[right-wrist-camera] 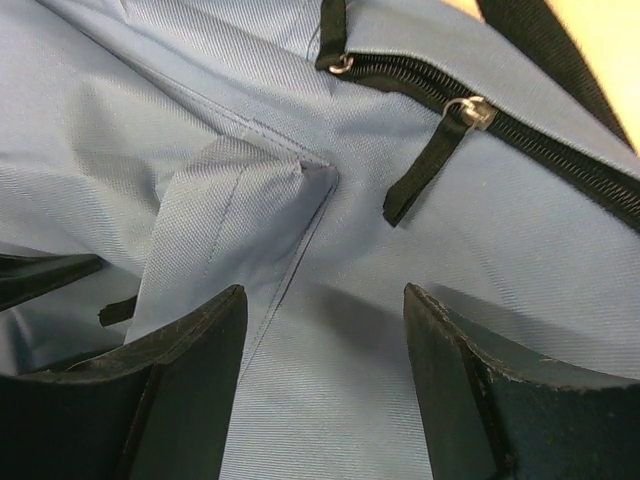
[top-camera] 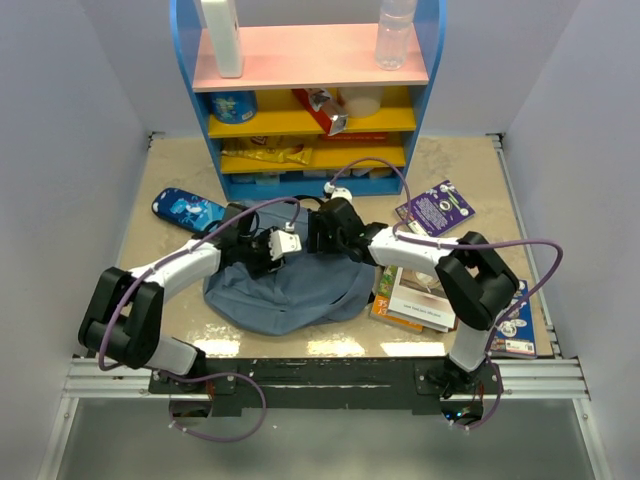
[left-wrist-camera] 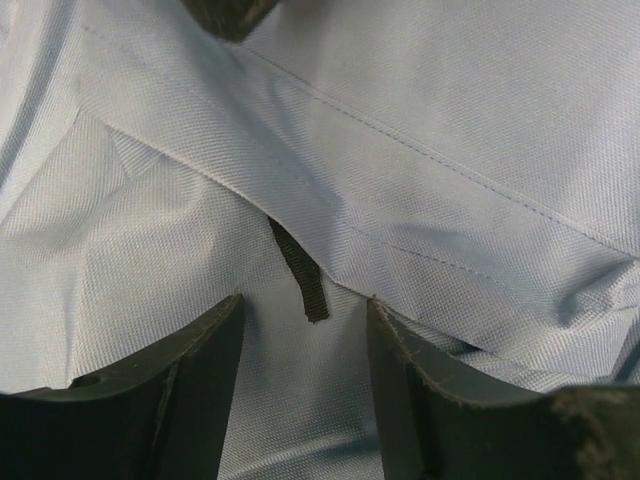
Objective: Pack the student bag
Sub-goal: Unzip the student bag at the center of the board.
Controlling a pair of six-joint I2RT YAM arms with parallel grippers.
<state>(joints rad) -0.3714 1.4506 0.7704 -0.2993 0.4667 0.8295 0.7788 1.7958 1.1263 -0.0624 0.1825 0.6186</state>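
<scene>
The student bag (top-camera: 285, 292) is laid zipped on the surface (top-camera: 160, 275) under the left tool (left-wrist-camera: 303, 312) and right tool (right-wrist-camera: 325, 300), both part-open and empty; for opening, its zipper pull (right-wrist-camera: 425, 175) is judged next to be pinched.

Showing a large, soft slate-blue backpack (top-camera: 285, 295) lying slumped and flattened on the table (top-camera: 165, 170), sitting in the middle near the front edge and spreading into a rounded, crumpled heap. Up close, showing woven fabric creasing into folds along stitched seams. Carrying a black zipper (right-wrist-camera: 560, 150) running diagonally across one panel, looking closed along the visible stretch, with a black pull tab (right-wrist-camera: 420, 175) hanging from a metal slider. Trailing a black strap (right-wrist-camera: 545, 45) just beyond the zipper
</scene>
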